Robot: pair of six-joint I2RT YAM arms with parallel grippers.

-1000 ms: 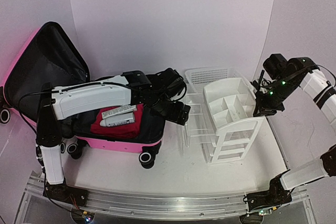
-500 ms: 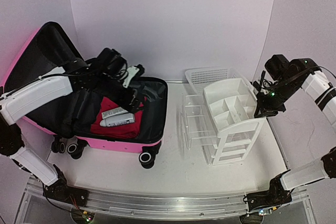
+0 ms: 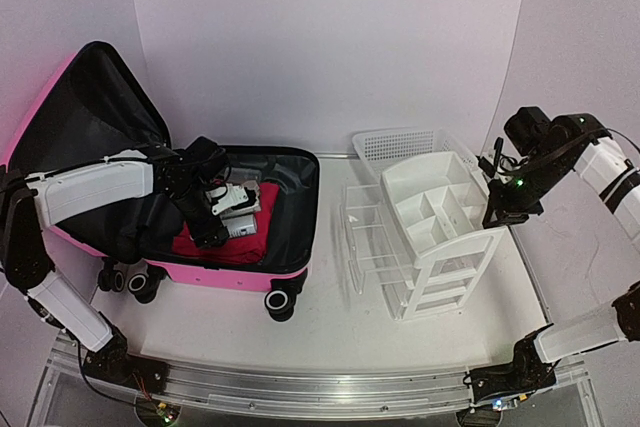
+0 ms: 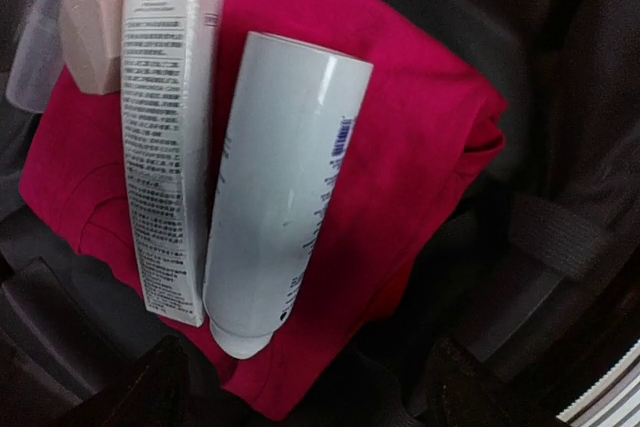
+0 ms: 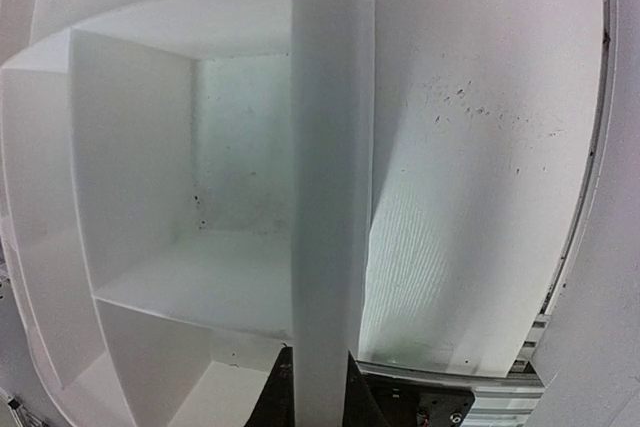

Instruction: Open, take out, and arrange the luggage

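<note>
L gripper has swung back, within the last sec., from the centre of the top view to the luggage at left-centre, whose lid stands open toward the upper left. We judge that the arm has returned for the next item, so unpacking is partway, not done.

Its jaws stand wide apart and hold nothing. In the L wrist view its fingers sit at the bottom edge of frame, above the contents, w/ no contact visible. Contents, L to R:
- a pink cap at upper left
- a printed carton
- a white tube touching the carton

Carton and tube lie on a folded red cloth inside the black lining.

Centre-right is the white drawer organizer, tilted, w/ a white mesh basket just behind it. R gripper, far right, is unchanged and stays clamped on a thin wall at the organizer's right edge. The R wrist view shows that panel pinched between the fingers.
</note>
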